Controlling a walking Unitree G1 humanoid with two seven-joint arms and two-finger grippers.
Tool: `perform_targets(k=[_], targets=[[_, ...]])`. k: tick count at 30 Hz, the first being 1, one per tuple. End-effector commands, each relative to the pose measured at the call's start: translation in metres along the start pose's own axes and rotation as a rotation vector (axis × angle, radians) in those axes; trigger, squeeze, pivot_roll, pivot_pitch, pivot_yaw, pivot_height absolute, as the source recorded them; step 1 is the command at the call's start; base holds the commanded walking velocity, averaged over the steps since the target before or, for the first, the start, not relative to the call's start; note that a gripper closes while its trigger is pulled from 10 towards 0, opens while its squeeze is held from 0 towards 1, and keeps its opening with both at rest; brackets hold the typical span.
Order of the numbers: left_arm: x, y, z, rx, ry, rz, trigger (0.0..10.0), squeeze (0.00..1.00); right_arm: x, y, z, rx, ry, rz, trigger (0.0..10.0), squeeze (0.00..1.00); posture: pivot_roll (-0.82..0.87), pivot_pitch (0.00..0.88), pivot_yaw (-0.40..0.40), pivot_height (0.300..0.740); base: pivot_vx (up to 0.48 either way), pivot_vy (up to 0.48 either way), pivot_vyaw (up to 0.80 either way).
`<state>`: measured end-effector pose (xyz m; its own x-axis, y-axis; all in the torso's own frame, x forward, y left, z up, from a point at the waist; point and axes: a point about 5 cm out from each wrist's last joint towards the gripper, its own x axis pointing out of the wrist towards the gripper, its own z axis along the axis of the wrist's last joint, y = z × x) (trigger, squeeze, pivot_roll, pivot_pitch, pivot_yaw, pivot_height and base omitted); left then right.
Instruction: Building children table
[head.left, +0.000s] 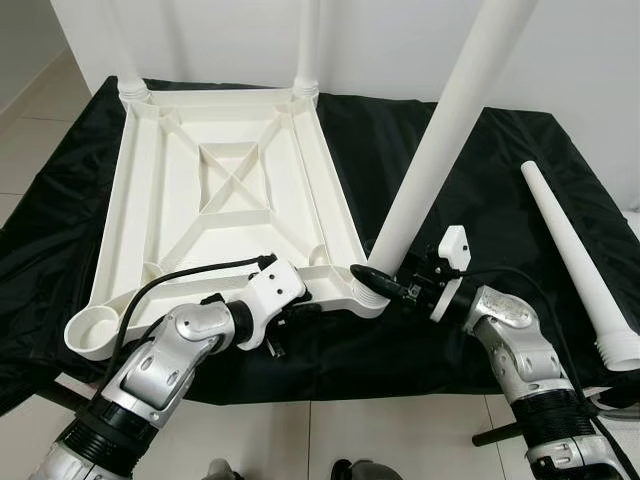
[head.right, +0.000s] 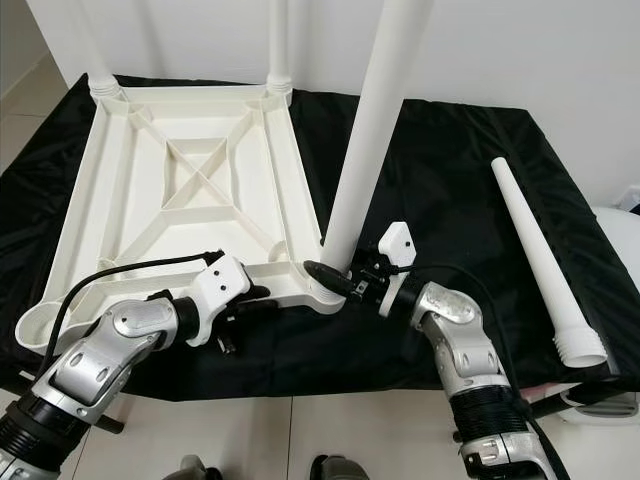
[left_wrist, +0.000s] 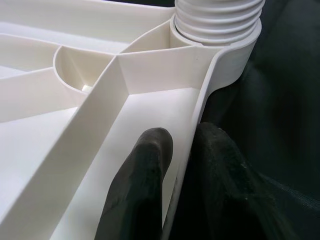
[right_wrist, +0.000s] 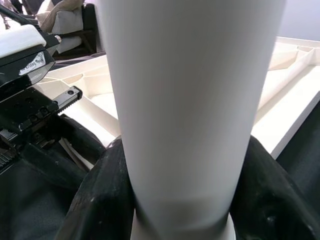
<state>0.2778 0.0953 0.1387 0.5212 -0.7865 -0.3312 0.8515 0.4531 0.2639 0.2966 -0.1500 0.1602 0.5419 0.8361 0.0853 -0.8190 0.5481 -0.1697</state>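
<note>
Underneath everything lies a black cloth (head.left: 480, 180), spread over the work surface with pale floor tiles (head.left: 380, 430) showing at its near edge. On the cloth rests the white tabletop (head.left: 230, 180), turned upside down so its ribbed underside faces up; two legs stand upright in its far corner sockets, a far left leg (head.left: 125, 45) and a far right leg (head.left: 308, 45).

Next in size is the leg being fitted (head.left: 450, 120), a long white tube that leans up and away from the near right corner socket (head.left: 368, 292), its threaded foot seated in that socket. The right gripper (head.left: 388, 283) is clenched around this leg just above the socket, one black finger pressed on each side of the tube, as the right wrist view shows with the tube sitting squarely between the fingers (right_wrist: 95, 200).

A spare leg (head.left: 575, 255) lies flat on the cloth well out beyond the right gripper, its threaded end towards the near edge.

The left gripper (head.left: 300, 310) pinches the tabletop's near rim just beside the same corner socket. In the left wrist view its fingertips (left_wrist: 145, 170) straddle the thin white wall, one inside the tray and one outside against the cloth, with the threaded foot directly ahead of them.
</note>
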Motion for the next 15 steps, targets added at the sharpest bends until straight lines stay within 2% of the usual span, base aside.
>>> perform_targets(k=[1,15], targets=[[0.003,-0.008,-0.004,-0.024,0.018,-0.047,10.0,0.00,-0.002,0.000,0.004,0.020,-0.032,-0.025,10.0,0.00,-0.07,0.124,-0.036,0.740,0.000,0.000,0.00],[0.012,-0.005,0.000,-0.102,0.021,0.050,10.0,0.00,-0.006,0.013,0.008,0.064,-0.073,-0.215,10.0,0.00,-0.08,0.142,-0.039,0.740,0.000,0.000,0.00]])
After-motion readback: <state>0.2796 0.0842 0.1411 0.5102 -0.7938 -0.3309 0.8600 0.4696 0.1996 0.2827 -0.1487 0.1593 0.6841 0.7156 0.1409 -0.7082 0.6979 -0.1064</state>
